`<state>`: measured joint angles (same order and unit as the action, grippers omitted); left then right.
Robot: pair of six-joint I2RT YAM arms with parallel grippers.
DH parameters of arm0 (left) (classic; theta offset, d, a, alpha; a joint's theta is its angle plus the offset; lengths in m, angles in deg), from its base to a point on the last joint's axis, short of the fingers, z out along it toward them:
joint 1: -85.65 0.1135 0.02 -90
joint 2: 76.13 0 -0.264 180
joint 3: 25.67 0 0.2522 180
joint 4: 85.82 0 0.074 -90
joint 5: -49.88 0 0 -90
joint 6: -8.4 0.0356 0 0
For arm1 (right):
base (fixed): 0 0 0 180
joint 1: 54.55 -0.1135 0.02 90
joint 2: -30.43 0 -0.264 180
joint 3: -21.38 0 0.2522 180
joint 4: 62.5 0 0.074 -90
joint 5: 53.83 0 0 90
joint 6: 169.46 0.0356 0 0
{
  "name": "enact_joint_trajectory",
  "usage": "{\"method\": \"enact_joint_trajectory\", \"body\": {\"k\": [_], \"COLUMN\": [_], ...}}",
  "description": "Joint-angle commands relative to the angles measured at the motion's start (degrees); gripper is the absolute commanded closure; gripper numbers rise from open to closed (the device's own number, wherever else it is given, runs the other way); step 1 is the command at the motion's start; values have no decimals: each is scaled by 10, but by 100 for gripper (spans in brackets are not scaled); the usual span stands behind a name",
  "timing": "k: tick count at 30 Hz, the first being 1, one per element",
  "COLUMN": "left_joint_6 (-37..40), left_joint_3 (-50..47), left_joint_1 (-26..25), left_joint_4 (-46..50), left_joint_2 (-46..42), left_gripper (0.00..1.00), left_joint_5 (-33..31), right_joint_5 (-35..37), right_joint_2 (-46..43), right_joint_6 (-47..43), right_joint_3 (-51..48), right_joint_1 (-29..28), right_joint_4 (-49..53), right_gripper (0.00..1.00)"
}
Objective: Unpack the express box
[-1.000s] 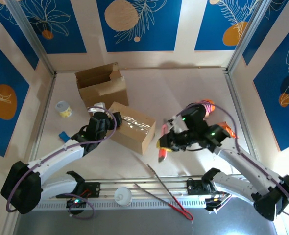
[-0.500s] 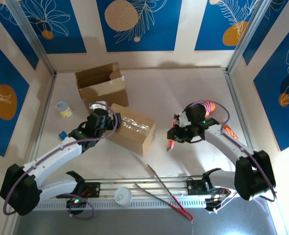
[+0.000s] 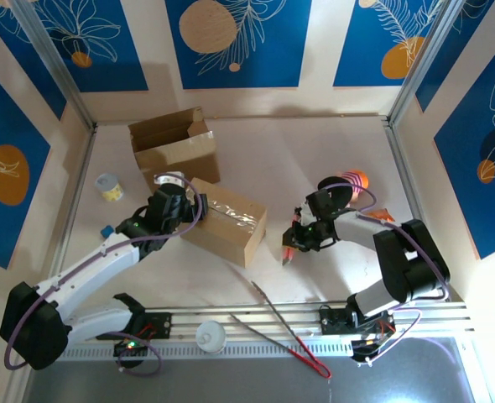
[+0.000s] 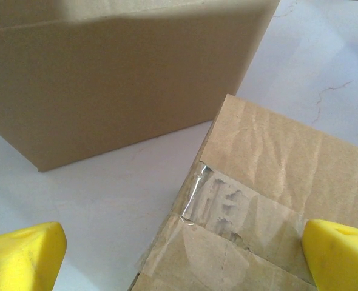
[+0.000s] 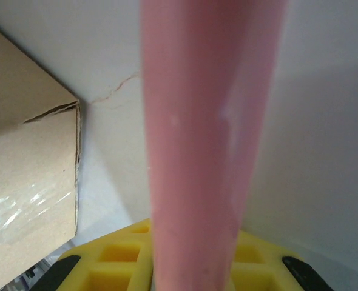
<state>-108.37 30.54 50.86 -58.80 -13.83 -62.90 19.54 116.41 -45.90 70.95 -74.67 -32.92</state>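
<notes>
Top external: the box (image 3: 228,222), creased brown cardboard sealed with glossy clear tape (image 4: 239,212), lies left of centre on the white table (image 3: 315,151). My left gripper (image 3: 174,201) hangs over its corner, blunt yellow fingers (image 4: 21,250) spread wide, holding nothing. My right gripper (image 3: 306,233) clamps a smooth pink rod-shaped tool (image 5: 209,151), near the box's right side.

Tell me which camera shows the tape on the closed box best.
Left wrist: the tape sits close up, wrinkled, its end at the box edge. Top shows most of the strip, small; right wrist a glinting patch.
</notes>
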Motion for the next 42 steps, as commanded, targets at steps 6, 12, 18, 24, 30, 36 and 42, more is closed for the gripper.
{"method": "enact_joint_trajectory", "body": {"k": [6,12,18,24,30,36,42], "left_joint_6": [18,28,34,30,18,-29,-151], "left_joint_3": [41,58,68,62,51,58,35], "left_joint_1": [-9,-9,-9,-9,-9,-9,-9], "left_joint_4": [38,53,75,89,112,210,410], "left_joint_2": [-17,-43,-60,-86,-121,-155,-224], "left_gripper": [0,0,0,0,0,0,49], "left_joint_5": [-1,11,26,34,46,51,64], "right_joint_5": [38,78,99,130,176,164,122], "right_joint_2": [32,22,6,-43,-165,-243,-121], "right_joint_6": [85,128,148,188,228,155,-49], "right_joint_3": [-13,-34,-40,-39,-38,58,325], "right_joint_1": [-3,-11,-13,-25,-36,-46,-53], "right_joint_4": [28,37,58,117,214,300,386], "right_gripper": [100,95,74,62,53,43,15]}}
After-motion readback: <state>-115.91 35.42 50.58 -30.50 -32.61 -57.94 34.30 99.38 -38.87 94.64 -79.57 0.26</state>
